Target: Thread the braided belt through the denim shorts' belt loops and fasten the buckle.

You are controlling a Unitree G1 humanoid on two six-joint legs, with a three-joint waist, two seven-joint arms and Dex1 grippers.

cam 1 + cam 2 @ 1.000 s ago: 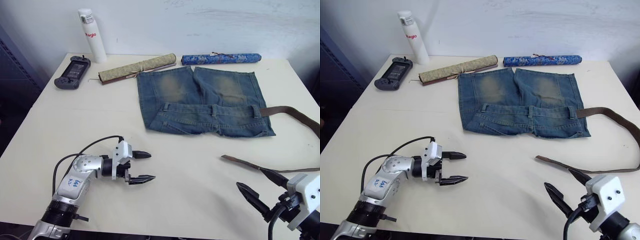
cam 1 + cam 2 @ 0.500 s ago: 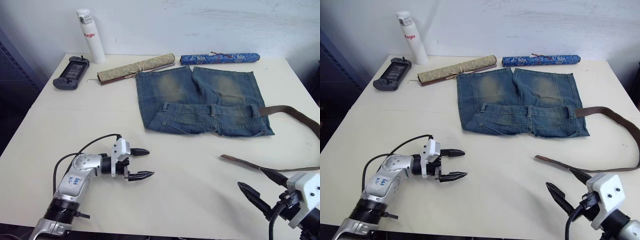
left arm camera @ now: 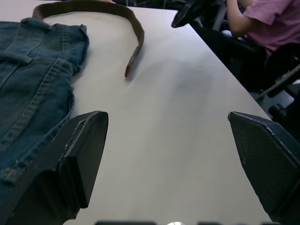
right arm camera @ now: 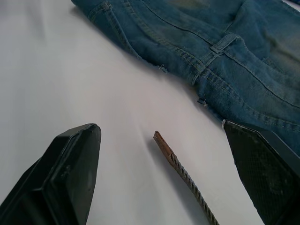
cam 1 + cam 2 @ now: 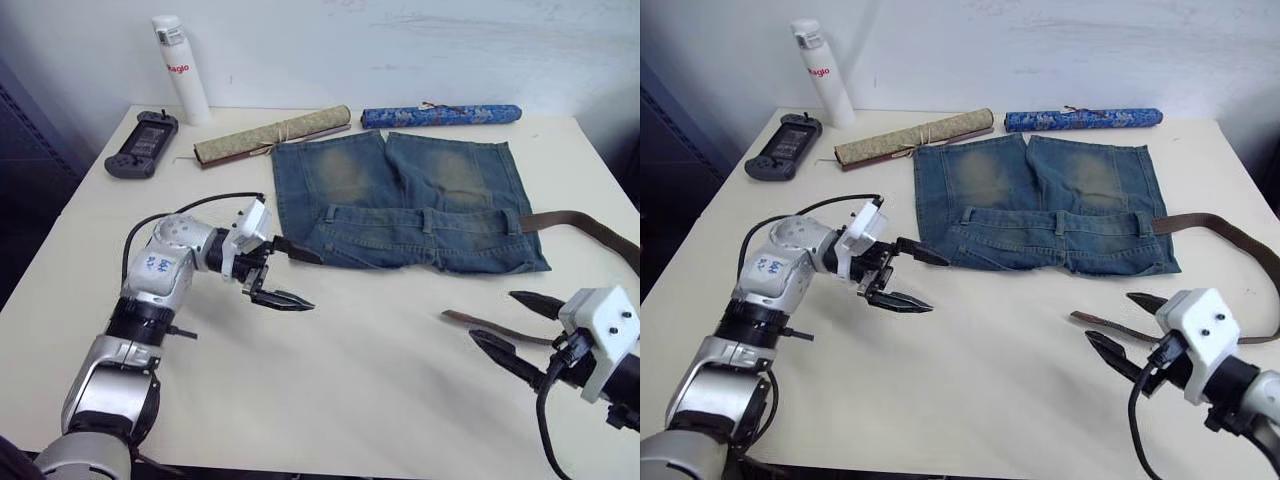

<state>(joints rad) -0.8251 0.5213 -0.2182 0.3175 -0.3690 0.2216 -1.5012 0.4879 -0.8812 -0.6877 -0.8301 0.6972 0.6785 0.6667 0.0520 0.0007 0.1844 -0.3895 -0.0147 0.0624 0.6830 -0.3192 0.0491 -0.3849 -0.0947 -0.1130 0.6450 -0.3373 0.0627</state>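
Denim shorts [image 5: 410, 205] spread flat toward the far edge of the worktop [image 5: 330, 400], waistband facing the near edge, legs toward the far edge. Belt loops [image 5: 430, 222] upright across the waistband. Braided belt [image 5: 1230, 245] emerging from the waistband at the shorts' right side, curving along the right edge of the worktop, then doubling back to a tapered tip [image 5: 1085, 319] flat on the bare surface, well apart from the shorts' hem. Buckle not made out.

Left end effector [image 5: 290, 275] released, fingers spread wide, empty, hovering at the shorts' left waistband corner, one finger [image 5: 300, 254] just over the denim edge. Right end effector [image 5: 1127, 330] also released and empty, fingers parted to either side of the belt's tip, well above the worktop near the right edge.

Along the far edge: white bottle [image 5: 181, 70] upright at the far-left corner, dark handheld device [image 5: 141, 144] beside it, tan roll [image 5: 272, 135] and blue patterned roll [image 5: 441, 115] just beyond the shorts' legs.
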